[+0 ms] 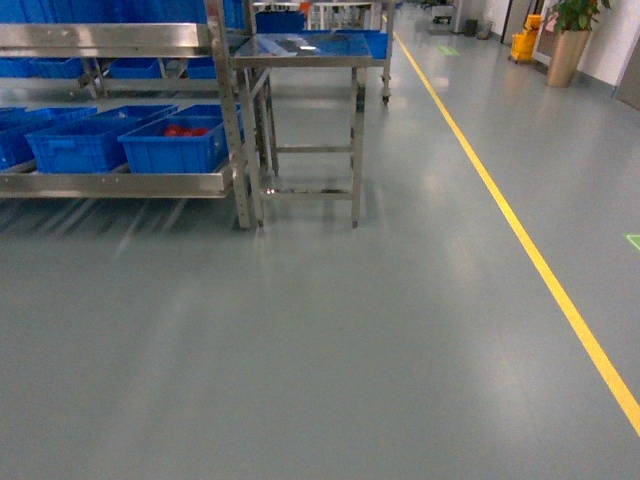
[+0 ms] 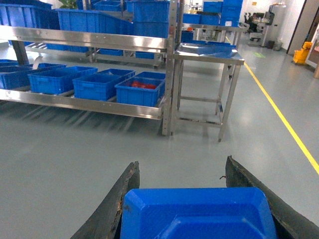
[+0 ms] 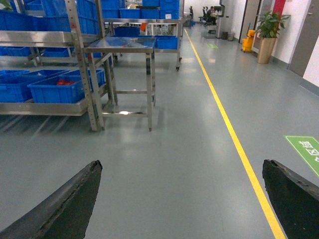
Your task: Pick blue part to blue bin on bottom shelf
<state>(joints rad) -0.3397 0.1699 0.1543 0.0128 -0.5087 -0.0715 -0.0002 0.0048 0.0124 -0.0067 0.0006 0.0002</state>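
the left end effector [image 2: 197,199] grips a flat blue plastic part [image 2: 198,213], long side across; the right end effector [image 3: 182,199] gapes wide over bare grey floor [image 3: 189,149], far from the steel bottom shelf [image 2: 79,102].

left claw [image 2: 182,199]: black, worn curved fingers | right claw [image 3: 182,199]: black, matte, tapered fingers

Blue bins [image 1: 175,147], silver bottom shelf [image 1: 110,184], grey floor [image 1: 330,330], yellow floor line [image 1: 520,230], blue part [image 2: 197,214]

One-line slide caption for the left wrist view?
Left gripper holds a blue part, facing the bottom shelf, lined with blue bins.
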